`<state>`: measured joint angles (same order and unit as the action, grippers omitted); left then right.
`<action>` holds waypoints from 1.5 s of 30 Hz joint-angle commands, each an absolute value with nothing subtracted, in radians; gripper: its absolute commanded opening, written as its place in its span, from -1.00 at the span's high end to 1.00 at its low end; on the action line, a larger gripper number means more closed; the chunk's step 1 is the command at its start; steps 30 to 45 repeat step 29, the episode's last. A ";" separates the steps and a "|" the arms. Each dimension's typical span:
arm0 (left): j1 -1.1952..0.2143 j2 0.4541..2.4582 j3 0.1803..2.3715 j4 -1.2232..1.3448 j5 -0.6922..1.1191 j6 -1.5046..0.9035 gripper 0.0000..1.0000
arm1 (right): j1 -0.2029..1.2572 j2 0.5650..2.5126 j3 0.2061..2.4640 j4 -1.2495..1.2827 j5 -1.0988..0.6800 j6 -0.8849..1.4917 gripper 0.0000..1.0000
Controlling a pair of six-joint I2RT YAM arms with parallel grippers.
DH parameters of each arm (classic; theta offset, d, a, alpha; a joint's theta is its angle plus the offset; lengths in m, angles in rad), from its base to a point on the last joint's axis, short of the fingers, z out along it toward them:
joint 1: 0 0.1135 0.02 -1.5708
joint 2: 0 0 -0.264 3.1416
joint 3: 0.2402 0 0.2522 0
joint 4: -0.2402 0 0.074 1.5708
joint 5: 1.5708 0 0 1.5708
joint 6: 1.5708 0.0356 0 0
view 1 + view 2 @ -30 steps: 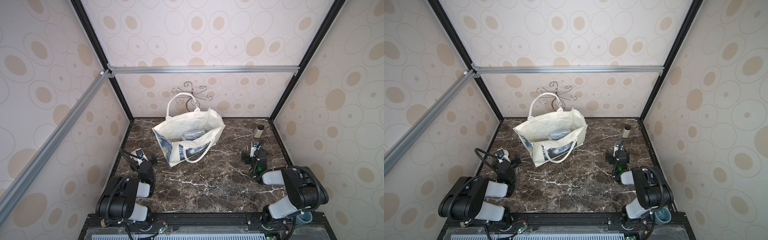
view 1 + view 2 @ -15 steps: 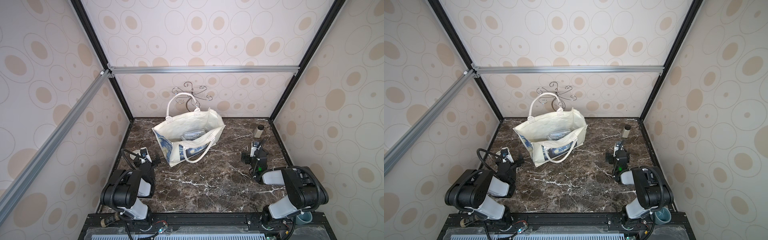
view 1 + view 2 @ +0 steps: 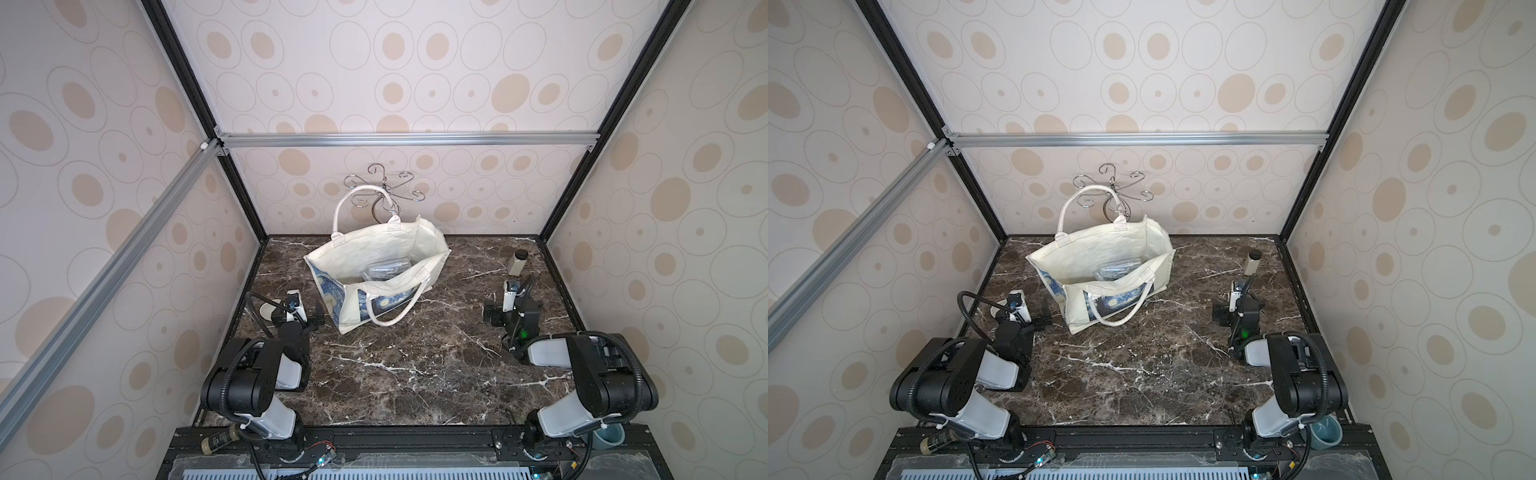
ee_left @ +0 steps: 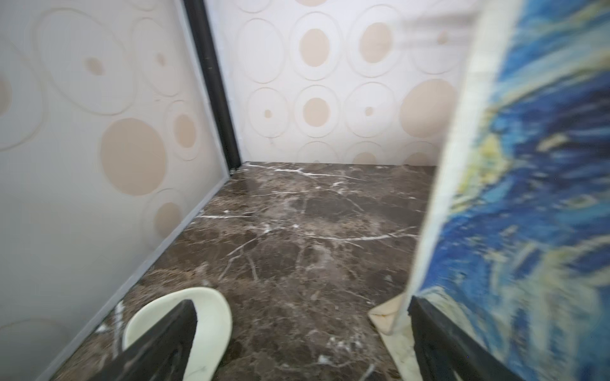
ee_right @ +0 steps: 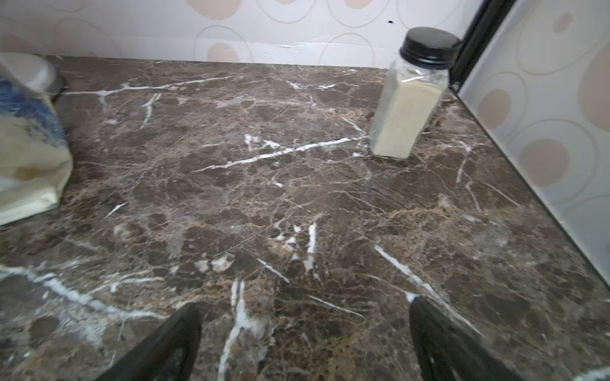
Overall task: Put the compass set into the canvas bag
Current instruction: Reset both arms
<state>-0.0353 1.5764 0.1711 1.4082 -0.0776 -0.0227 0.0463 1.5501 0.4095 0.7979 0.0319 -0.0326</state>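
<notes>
The bag (image 3: 376, 266) is standing upright on the table (image 3: 395, 365), towards the back and a little left of the middle. Its mouth is gaping upward. Its long axis is running diagonally, from the near-left corner to the far-right one. The printed side is facing the arms, with one handle drooping over it and the other standing up at the far side.

The compass set (image 3: 384, 270), a clear flat case, is lying on the bottom of the bag. In both top views its long axis is running roughly along the bag's length (image 3: 1117, 269).

The left gripper (image 4: 297, 349) is sitting low at the bag's near-left corner (image 3: 297, 316), its fingers (image 4: 165, 339) spread wide and gripping nothing. One finger is hanging above a white dish (image 4: 211, 316). The other is lying just beside the bag's printed side (image 4: 528, 198); whether it is touching the cloth cannot be told.

The right gripper (image 5: 303, 313) is hovering low over bare table on the right (image 3: 512, 313), well apart from the bag. Its fingers (image 5: 185, 330) are also standing fully apart and holding nothing. It is pointing towards the back wall, where a black-capped jar (image 5: 409, 109) is standing upright near the corner.
</notes>
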 commanded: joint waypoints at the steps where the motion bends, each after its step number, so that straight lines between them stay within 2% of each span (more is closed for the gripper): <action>1: -0.007 1.575 0.151 1.489 0.173 0.048 -1.00 | 0.025 1.528 0.389 0.843 -0.165 -0.085 -1.00; 2: -0.002 1.579 0.153 1.488 0.148 0.037 -1.00 | 0.025 1.531 0.397 0.831 -0.135 -0.074 -0.99; 3: -0.001 1.584 0.185 1.440 0.006 -0.014 -1.00 | 0.024 1.537 0.420 0.791 -0.013 -0.024 -0.99; 4: -0.002 1.576 0.223 1.349 -0.160 -0.072 -1.00 | 0.026 1.538 0.431 0.777 0.030 -0.010 -0.99; 6: -0.021 1.584 0.177 1.456 -0.227 -0.065 -1.00 | 0.032 1.538 0.425 0.787 0.055 -0.009 -1.00; 9: -0.030 1.582 0.189 1.429 -0.228 -0.059 -1.00 | 0.032 1.534 0.424 0.783 0.055 -0.008 -1.00; 14: -0.029 1.580 0.214 1.375 -0.071 -0.003 -1.00 | 0.032 1.537 0.423 0.788 0.053 -0.008 -0.99; 45: -0.036 1.580 0.226 1.359 -0.095 -0.002 -1.00 | 0.032 1.534 0.423 0.788 0.054 -0.009 -1.00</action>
